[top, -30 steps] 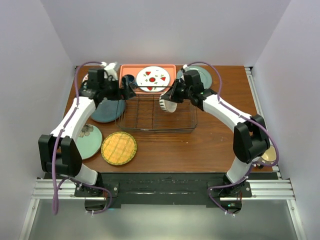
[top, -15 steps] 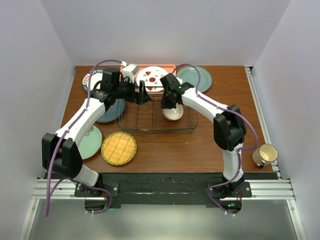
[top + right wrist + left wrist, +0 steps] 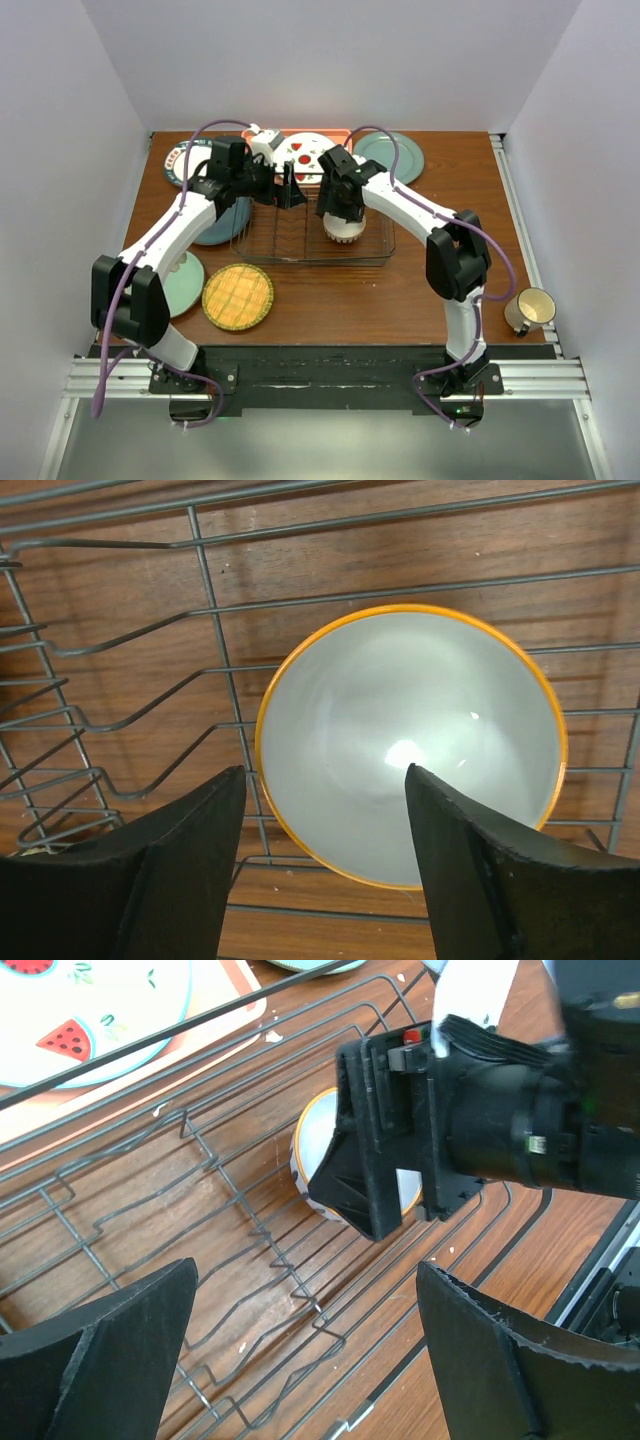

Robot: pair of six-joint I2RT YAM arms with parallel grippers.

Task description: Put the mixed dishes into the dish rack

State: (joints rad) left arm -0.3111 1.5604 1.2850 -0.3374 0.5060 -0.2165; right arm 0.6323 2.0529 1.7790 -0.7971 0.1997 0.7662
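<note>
Seeing small white orange-rimmed bowl (image 3: 410, 745) upright on floor of dark metal wire dish rack (image 3: 275, 240), right half. Reading right pincer (image 3: 322, 780) as open, fingers (image 3: 180, 870) spread just above bowl, no grip. Reading left pincer (image 3: 305, 1280) as wide open over rack's left half, holding nothing.

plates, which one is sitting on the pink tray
The white plate with red fruit marks, at the back. It rests on the pink tray, while every other plate lies straight on the wooden table.
</note>
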